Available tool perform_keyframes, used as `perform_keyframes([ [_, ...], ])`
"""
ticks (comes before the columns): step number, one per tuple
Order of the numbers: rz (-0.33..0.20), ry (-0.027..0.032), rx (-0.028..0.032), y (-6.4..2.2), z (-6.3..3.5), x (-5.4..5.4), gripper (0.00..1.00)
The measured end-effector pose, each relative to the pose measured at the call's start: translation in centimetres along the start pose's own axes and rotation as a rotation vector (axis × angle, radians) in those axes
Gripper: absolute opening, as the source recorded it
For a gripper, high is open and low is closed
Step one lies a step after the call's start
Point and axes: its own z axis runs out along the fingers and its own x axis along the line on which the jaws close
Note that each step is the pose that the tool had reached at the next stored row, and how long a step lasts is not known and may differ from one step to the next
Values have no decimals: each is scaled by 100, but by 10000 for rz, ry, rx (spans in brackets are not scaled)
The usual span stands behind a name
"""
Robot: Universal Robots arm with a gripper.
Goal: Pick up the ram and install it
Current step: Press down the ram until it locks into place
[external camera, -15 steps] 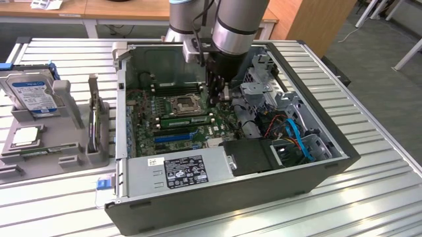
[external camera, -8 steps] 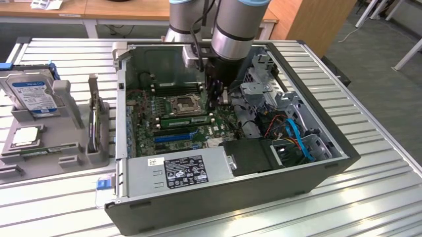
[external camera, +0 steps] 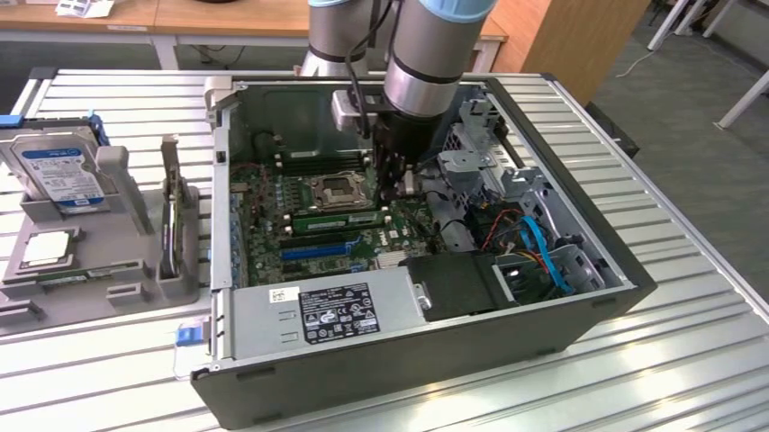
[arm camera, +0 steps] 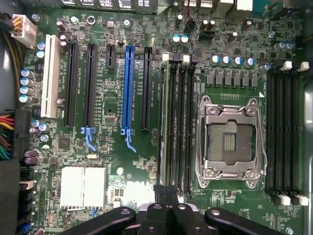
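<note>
Ram point(arm camera: 167, 122) seated in motherboard point(arm camera: 122, 161) slot; no legible writing

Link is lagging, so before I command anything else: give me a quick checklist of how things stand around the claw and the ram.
1. Claw shut: ok.
2. Claw over the end of the memory slots beside the empty processor socket: ok.
3. Ram standing in the outermost slot of that bank: ok.
4. Ram pressed fully home, end latches closed: cannot tell.
5. Claw gripping the ram: cannot tell.
6. Blue cables apart from the claw, toward the exterior view's right: ok.
</note>
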Motion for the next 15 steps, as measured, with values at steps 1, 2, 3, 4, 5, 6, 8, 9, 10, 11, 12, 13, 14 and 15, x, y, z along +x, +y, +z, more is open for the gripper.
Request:
perform_keyframes([
  [1,0,0,0,-1,12,1,10],
  [2,0,0,0,-1,25,1,10],
  [3,0,0,0,-2,38,2,10],
  [4,0,1,0,-3,49,2,10],
  [5,0,0,-1,-3,55,3,10],
  [6,0,2,-1,-3,54,3,10],
  [8,0,2,-1,-3,54,3,10],
  [9,0,2,-1,-3,55,3,10],
  [10,0,1,-1,-3,55,3,10],
  [11,2,1,0,-11,54,3,10],
  [12,2,0,0,-24,54,3,10],
  [13,-1,0,-1,-35,54,3,10],
  [14,0,-1,0,-42,54,3,10],
  [15,0,0,0,-46,53,3,10],
])
